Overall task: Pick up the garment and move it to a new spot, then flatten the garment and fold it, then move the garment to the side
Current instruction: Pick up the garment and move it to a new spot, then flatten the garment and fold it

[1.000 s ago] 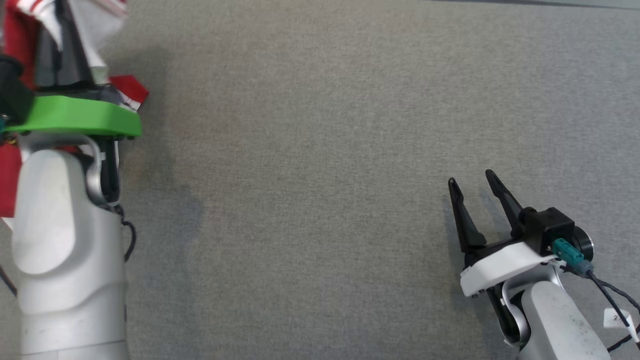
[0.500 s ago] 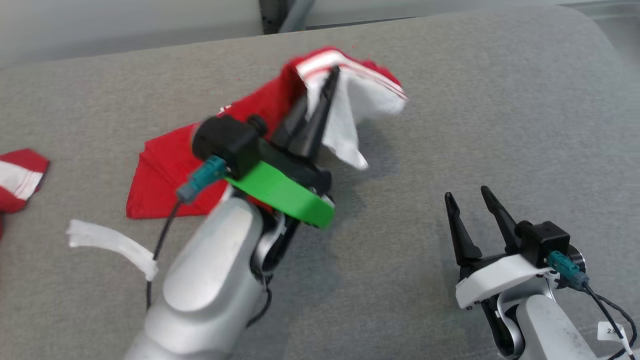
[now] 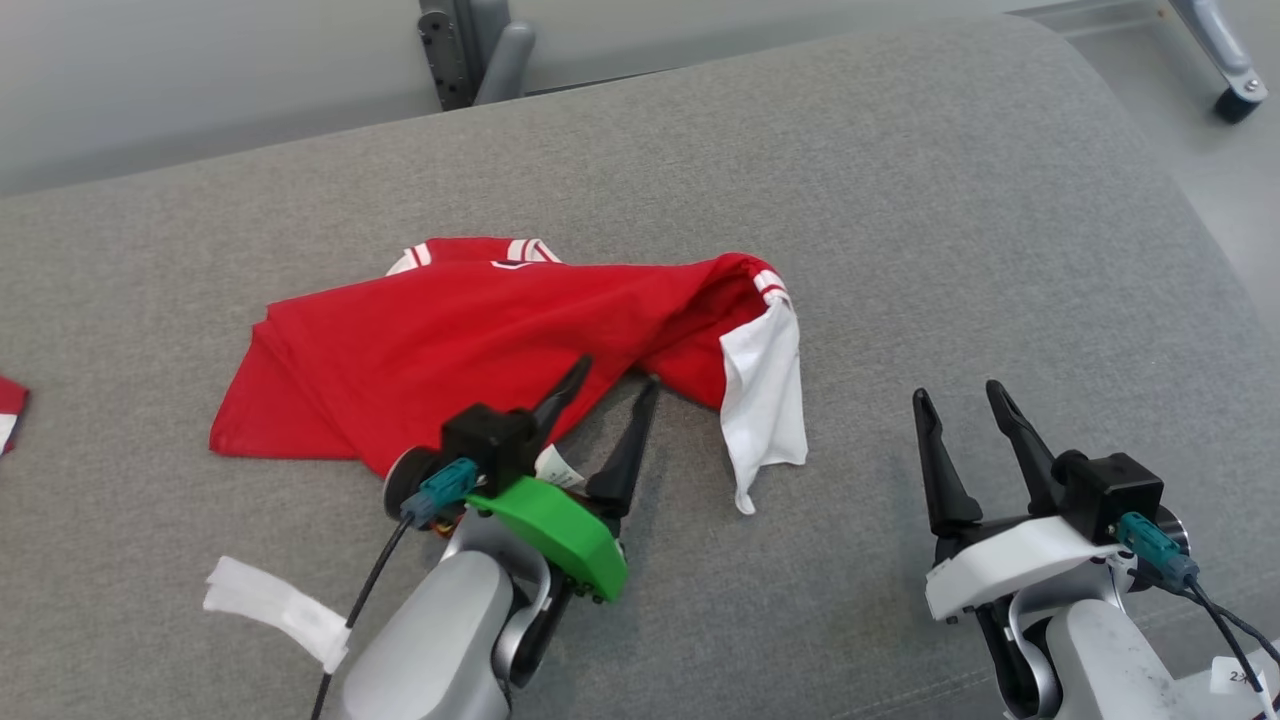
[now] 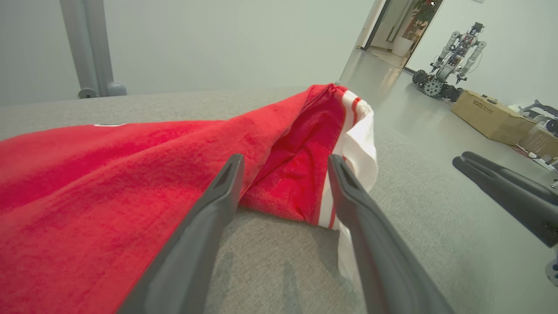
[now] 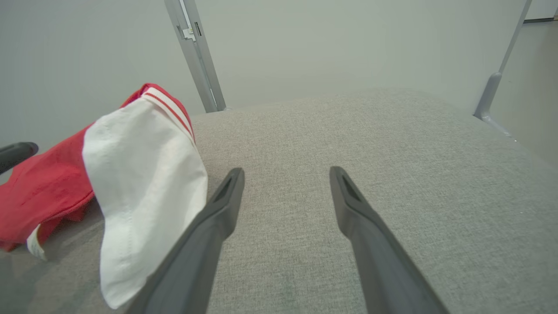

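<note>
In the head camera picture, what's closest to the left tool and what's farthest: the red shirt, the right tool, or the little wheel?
From the left tool:
1. red shirt, right at its fingertips.
2. right tool, off to its right.
3. wheel, far top right corner, on the floor.

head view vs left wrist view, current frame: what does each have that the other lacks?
Head view adds: the full outline of the garment, a white strip beside the left arm, and a red-and-white scrap at the left edge. Left wrist view adds: a wheeled robot and a cardboard box on the floor beyond. Shared: the red garment with its white sleeve, the open left gripper at its near edge, the right gripper, the grey cushion.
</note>
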